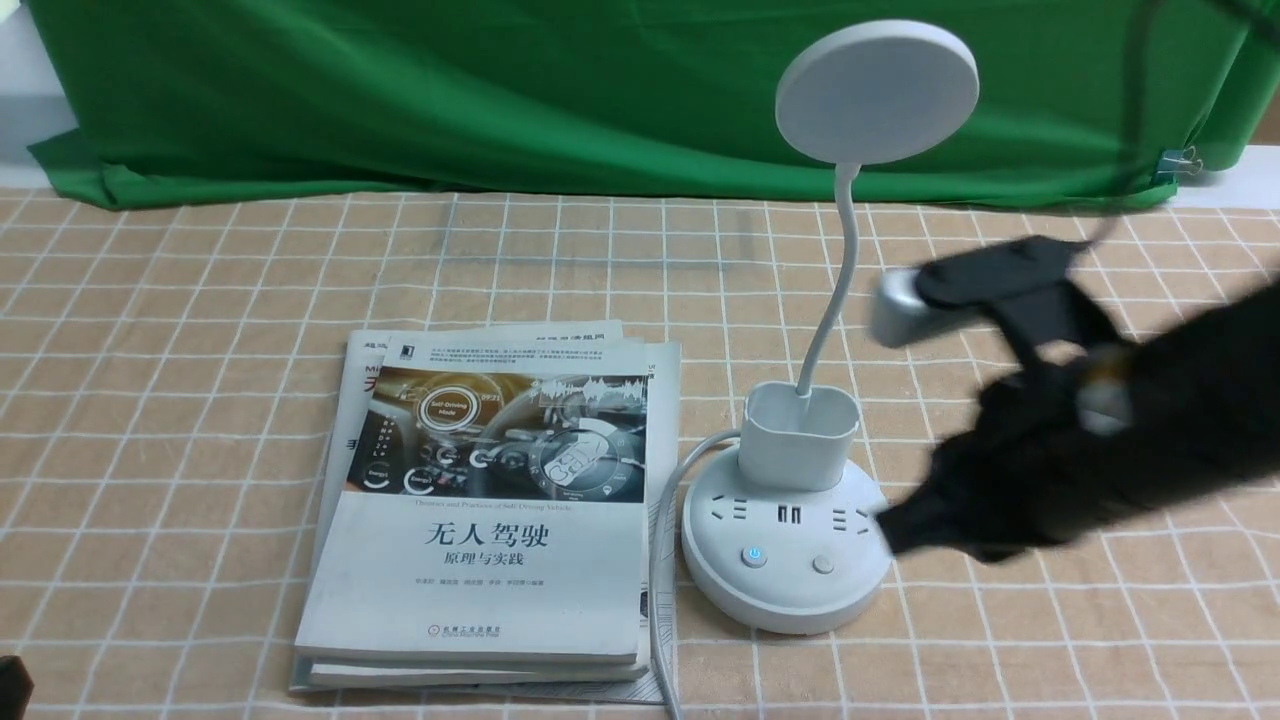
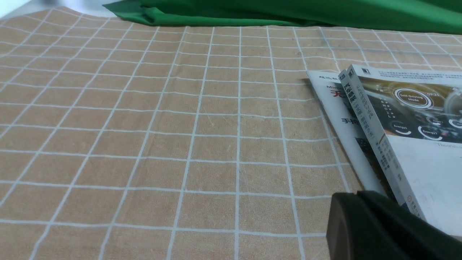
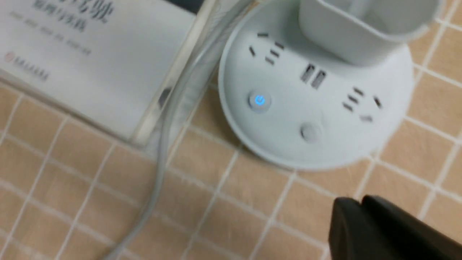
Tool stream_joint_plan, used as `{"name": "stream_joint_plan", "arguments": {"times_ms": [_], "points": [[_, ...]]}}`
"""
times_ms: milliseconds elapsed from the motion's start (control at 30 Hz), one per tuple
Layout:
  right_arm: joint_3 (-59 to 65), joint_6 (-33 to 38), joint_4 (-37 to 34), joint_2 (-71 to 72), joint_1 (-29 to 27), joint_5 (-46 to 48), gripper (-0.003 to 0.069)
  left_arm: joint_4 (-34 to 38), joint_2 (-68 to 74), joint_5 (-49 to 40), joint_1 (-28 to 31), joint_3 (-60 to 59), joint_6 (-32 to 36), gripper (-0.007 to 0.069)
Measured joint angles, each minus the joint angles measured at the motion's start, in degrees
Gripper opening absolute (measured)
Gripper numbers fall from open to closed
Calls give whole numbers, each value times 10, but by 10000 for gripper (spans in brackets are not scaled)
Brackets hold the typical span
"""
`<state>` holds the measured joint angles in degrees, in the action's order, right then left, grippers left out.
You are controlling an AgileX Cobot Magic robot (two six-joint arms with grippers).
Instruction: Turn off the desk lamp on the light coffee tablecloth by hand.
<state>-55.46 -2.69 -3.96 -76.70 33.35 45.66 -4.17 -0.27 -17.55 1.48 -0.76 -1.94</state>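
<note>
Right gripper [image 1: 893,545] hovering near the desk lamp [image 1: 785,540]
Its jaws are staying together, gripping nothing; the left gripper's [image 2: 355,196] are staying shut on nothing too. The lamp is standing at one o'clock from the cloth's near edge.Right gripper [image 1: 893,545] hovering by the desk lamp [image 1: 785,540]
Both it and the left gripper [image 2: 355,196] are pressing their jaws together, holding nothing; the lamp is standing at three o'clock from the books [image 1: 480,560].

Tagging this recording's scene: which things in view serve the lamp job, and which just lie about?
For the job:
- desk lamp
- light coffee tablecloth
- right gripper

Just lying about:
- stacked books
- green backdrop cloth
</note>
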Motion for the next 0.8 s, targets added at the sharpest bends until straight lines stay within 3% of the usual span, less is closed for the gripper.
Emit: {"name": "stream_joint_plan", "arguments": {"times_ms": [167, 533, 800], "points": [[55, -4, 0, 112, 0, 5, 47, 0, 0, 0, 0, 0, 0, 5], [63, -19, 1, 210, 0, -4, 65, 0, 0, 0, 0, 0, 0, 5], [128, -15, 40, 272, -18, -56, 22, 0, 0, 0, 0, 0, 0, 5]]}}
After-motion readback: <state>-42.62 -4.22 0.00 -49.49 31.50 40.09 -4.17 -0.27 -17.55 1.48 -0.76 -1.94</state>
